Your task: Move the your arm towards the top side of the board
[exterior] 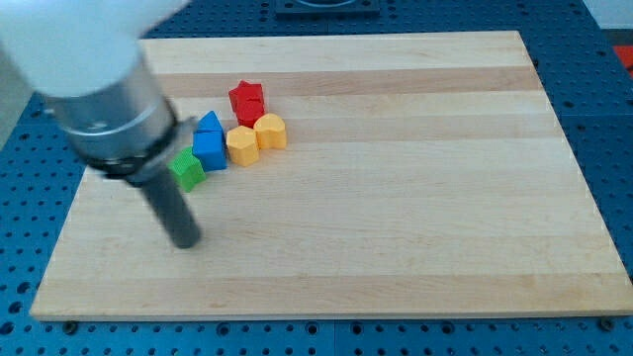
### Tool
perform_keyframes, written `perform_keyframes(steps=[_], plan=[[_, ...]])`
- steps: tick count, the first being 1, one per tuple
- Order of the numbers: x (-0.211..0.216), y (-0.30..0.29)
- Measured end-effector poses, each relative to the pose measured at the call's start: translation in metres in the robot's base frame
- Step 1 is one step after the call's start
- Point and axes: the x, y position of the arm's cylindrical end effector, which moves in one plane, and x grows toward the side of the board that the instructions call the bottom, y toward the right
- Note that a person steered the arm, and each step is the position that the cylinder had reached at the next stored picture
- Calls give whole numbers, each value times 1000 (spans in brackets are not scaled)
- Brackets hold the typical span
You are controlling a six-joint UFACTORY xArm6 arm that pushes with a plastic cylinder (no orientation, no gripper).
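- Our tip (185, 240) rests on the tabletop (415, 218), below the green block (186, 169), not clear for travelling upward.
- No hand exists, so no state to tell.

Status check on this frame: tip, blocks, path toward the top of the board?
My tip low at view's left, just below the green block. Blue block, two yellow blocks and red block clustered directly upboard, in the way.

Red star (246, 100), blue, yellow, green blocks
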Motion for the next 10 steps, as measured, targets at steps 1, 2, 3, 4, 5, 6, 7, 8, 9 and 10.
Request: perform_keyframes(steps=[1,2,3,4,5,6,7,8,9,10], plan=[[-13,79],[-38,141],[-82,199],[-127,222],[-179,226],[-228,225],[-280,194],[-310,131],[-316,31],[-294,-49]])
